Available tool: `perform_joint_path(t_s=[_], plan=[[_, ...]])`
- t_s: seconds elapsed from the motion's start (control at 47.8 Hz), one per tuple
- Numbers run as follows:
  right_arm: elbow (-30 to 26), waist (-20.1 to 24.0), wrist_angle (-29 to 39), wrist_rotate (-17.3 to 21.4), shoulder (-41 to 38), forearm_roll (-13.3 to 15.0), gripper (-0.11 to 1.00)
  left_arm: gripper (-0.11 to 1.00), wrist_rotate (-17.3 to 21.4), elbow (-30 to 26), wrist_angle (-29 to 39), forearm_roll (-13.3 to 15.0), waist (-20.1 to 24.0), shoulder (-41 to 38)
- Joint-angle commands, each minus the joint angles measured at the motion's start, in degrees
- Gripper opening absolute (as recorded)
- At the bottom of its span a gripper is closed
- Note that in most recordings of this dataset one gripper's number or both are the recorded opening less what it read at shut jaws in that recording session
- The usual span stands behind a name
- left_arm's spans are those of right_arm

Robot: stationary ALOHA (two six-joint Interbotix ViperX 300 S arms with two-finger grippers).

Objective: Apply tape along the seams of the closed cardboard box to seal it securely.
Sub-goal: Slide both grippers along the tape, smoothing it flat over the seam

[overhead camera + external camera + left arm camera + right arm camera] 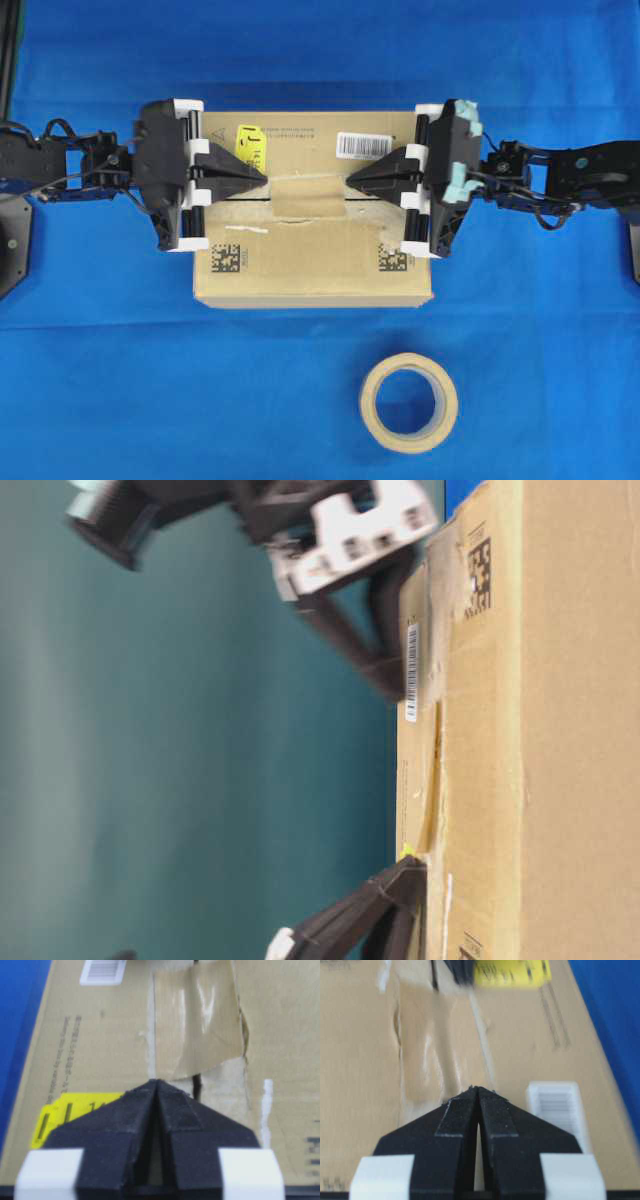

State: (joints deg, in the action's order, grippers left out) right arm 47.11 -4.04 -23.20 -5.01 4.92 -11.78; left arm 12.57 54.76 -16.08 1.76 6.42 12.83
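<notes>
The brown cardboard box (310,270) lies flat on the blue cloth, with a yellow sticker (250,143) and a white barcode label (362,144) on top. A tan piece of tape (310,195) lies across the middle of the seams (196,1085), glossy and slightly wrinkled (197,1020). My left gripper (265,180) is shut, its tip touching the tape's left edge (156,1081). Opposite it, my right gripper (350,178) is also shut, with its tip just above the tape's right edge (478,1088). Nothing shows between either pair of jaws.
A beige tape roll (409,402) lies flat on the blue cloth in front of the box, right of centre. Two black printed codes (226,260) (392,258) mark the box's near flap. Old greyish torn tape edges the seam.
</notes>
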Motion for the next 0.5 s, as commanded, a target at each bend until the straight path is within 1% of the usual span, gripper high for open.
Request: perform_joint_path(t_s=[0.0, 0.126, 0.314, 0.481], plan=[[-2.20, 0.00, -0.26, -0.88, 3.08, 0.70, 0.00, 0.00, 0.53, -3.78, -0.35, 0.00, -0.53, 2.02], [-4.31, -0.09, -0.26, -2.55, 2.72, 0.70, 0.00, 0.00, 0.53, -6.68, -1.23, -0.09, -0.88, -0.18], [-7.56, -0.18, 0.26, -2.55, -1.14, 0.62, 0.00, 0.00, 0.53, -10.72, -1.58, -0.09, -3.60, -5.36], [-9.58, -0.18, 0.35, -2.55, -4.83, 0.53, 0.00, 0.00, -0.88, -10.55, -1.41, -0.09, -4.48, -7.73]])
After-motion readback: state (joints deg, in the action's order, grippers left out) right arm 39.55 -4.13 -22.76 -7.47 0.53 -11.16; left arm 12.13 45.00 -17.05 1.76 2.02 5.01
